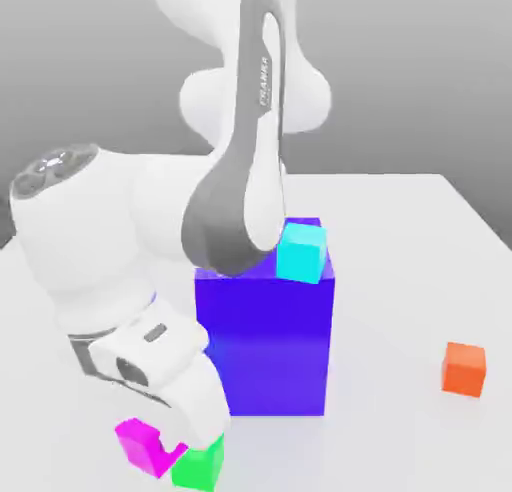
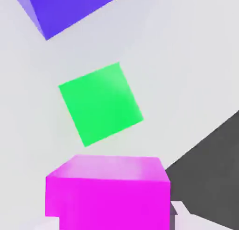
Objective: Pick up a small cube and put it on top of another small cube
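My gripper (image 1: 152, 442) is low at the front of the table, shut on the small magenta cube (image 1: 138, 444). Close beside it, toward the exterior view's right, the small green cube (image 1: 200, 467) rests on the table. In the hand view the magenta cube (image 2: 107, 191) sits large and near between my fingertips (image 2: 181, 216). The green cube (image 2: 100, 103) looks smaller and farther off past it, and apart from it. The magenta cube seems to hang slightly above the table.
A large blue-purple block (image 1: 265, 330) stands just behind the gripper, with a cyan cube (image 1: 302, 252) on its top. An orange cube (image 1: 464, 368) lies at the exterior view's right. The hand view shows the block's corner (image 2: 65, 9) and the table's dark edge (image 2: 210, 149).
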`<state>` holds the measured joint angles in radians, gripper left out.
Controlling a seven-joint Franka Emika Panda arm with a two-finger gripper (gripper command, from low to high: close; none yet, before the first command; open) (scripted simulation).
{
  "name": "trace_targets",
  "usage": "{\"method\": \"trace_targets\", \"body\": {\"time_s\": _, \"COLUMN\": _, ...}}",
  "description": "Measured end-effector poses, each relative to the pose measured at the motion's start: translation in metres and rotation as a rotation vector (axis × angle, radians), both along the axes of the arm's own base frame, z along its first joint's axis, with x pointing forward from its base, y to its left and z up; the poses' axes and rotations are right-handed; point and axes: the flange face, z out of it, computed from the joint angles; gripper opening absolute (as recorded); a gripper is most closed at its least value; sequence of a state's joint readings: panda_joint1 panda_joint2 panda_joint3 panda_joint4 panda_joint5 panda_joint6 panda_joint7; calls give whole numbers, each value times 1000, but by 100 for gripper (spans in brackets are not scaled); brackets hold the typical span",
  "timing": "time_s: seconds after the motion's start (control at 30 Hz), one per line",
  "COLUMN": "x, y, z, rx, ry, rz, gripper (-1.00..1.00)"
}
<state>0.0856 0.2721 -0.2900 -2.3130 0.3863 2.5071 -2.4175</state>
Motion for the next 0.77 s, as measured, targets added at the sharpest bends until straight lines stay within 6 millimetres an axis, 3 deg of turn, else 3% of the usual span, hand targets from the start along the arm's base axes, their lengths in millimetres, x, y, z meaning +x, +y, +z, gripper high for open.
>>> {"method": "trace_targets", "body": {"time_s": 0.37, "x": -32, "y": 34, "z": 25, "rx": -142, "ry": -69, "rz": 606, "gripper": -100}}
{"method": "trace_targets", "body": {"time_s": 0.5, "x": -40, "y": 40, "z": 6, "rx": -146, "ry": -63, "rz": 720, "gripper": -100}}
{"method": "trace_targets", "body": {"time_s": 0.67, "x": -40, "y": 41, "z": -35, "rx": -145, "ry": -61, "rz": 728, "gripper": -100}}
{"method": "trace_targets", "body": {"time_s": 0.7, "x": -41, "y": 42, "z": -43, "rx": -145, "ry": -59, "rz": 729, "gripper": 100}}
{"method": "trace_targets", "body": {"time_s": 0.77, "x": -41, "y": 42, "z": -43, "rx": -145, "ry": -59, "rz": 729, "gripper": 100}}
